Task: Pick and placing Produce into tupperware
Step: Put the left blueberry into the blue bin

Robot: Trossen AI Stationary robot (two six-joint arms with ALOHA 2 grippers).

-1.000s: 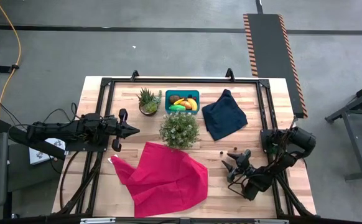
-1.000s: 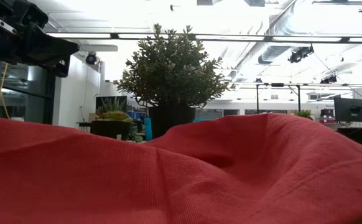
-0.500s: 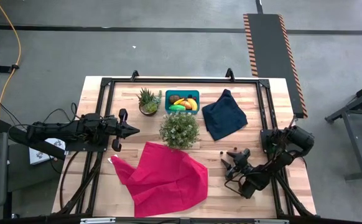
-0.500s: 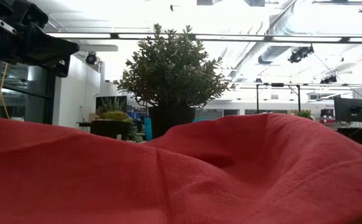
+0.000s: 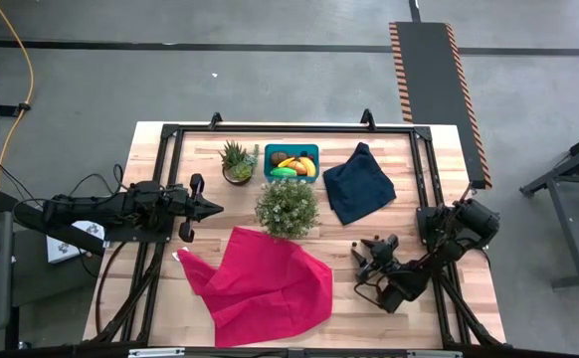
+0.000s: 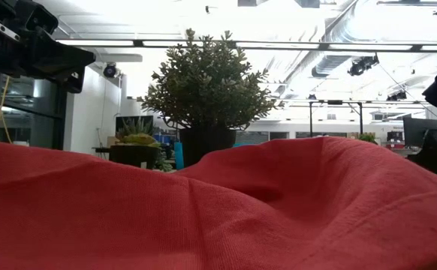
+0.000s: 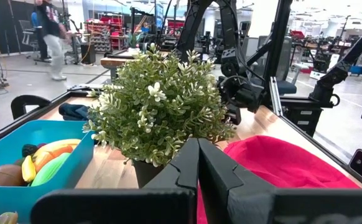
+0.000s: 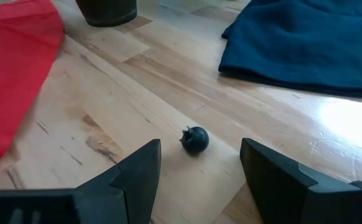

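**Right hand open over a dark berry; tub already holds fruit**

Two arms reach over one wooden bench (image 5: 150, 298). The right hand (image 5: 365, 258) sits at the lower right of the high view, its two fingers (image 8: 137, 171) spread wide and holding nothing. One small dark berry (image 8: 194, 140) lies on the bare wood just ahead of the gap between them. In the high view two dark bits show just above that hand; I cannot tell whether more lie there.

The left hand (image 5: 213, 208) hangs at the left middle of the high view, fingers pressed together and empty, pointing toward the bushy plant (image 5: 288, 206).

One teal tub (image 5: 291, 160) stands at the upper centre of the bench, between the spiky plant (image 5: 237, 161) and the navy cloth (image 5: 358, 184). Inside it lie a banana (image 7: 52, 151), a green piece (image 7: 49, 172) and a brown oval (image 7: 0, 175); other pieces there are too small to count.

Plants: two. Cloths: two, the navy one and a red cloth (image 5: 260, 278) spread in the lower centre, which fills the bottom of the low view. One person (image 7: 50, 37) walks in the room beyond.
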